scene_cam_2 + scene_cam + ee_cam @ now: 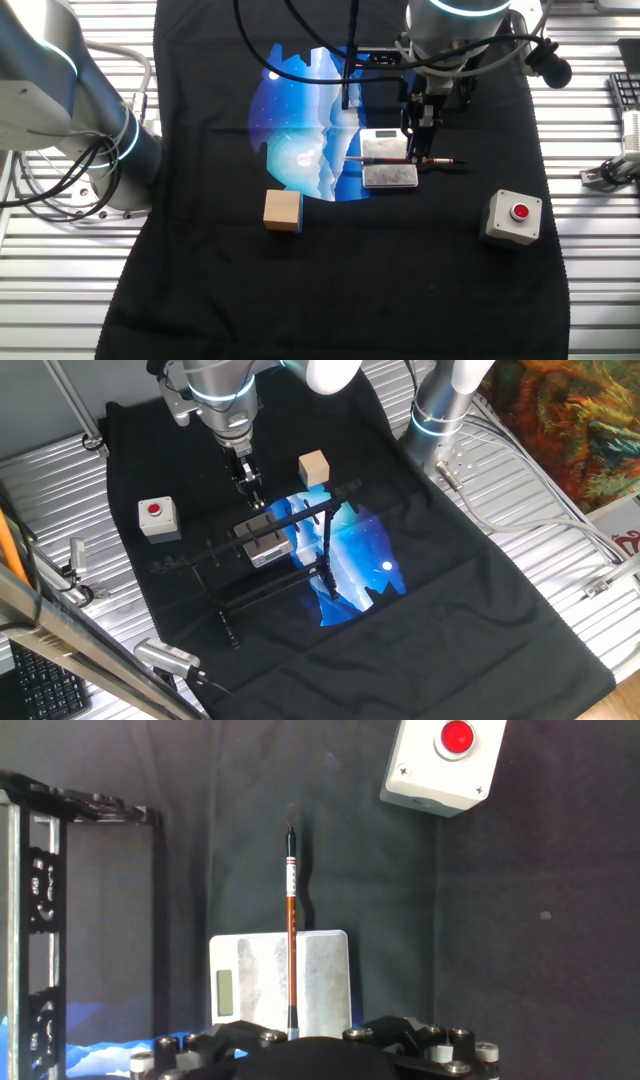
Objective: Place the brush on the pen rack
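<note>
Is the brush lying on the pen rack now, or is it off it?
Off it. The brush lies flat across the scale, both ends sticking out past it. The end effector is right above; its grip cannot be told.

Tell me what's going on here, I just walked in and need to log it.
The arm's hand hangs right above the brush. The brush lies across the scale's top, one end sticking out past it toward the red-button box. Whether the fingers are open or closed on the brush can't be told. A wooden cube sits apart.
</note>
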Robot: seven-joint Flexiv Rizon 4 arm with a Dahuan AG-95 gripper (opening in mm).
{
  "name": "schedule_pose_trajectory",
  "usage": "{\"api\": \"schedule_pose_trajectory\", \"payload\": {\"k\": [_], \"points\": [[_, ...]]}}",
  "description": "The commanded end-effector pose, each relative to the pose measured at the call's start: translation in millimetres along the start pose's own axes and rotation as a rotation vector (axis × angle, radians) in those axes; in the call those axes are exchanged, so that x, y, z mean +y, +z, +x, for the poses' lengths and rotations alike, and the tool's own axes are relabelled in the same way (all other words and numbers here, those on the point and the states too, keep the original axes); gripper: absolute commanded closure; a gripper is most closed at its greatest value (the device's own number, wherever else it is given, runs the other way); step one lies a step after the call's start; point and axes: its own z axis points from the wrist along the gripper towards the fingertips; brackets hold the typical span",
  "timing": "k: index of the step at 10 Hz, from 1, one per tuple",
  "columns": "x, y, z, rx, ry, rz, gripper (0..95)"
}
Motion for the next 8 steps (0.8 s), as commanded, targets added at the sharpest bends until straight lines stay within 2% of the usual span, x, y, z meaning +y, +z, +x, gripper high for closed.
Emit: {"api": "schedule_pose_trajectory", "payload": {"k": [1,2,3,8], "points": [[0.0,0.0,0.1,0.000,0.000,0.000,0.0],[0.1,-0.2,0.2,-0.051,-0.026,-0.005,95.0],[0.1,-0.3,0.2,-0.051,-0.024,-0.021,95.0],[0.2,-0.6,0.3,-0.050,-0.020,-0.009,95.0]]}}
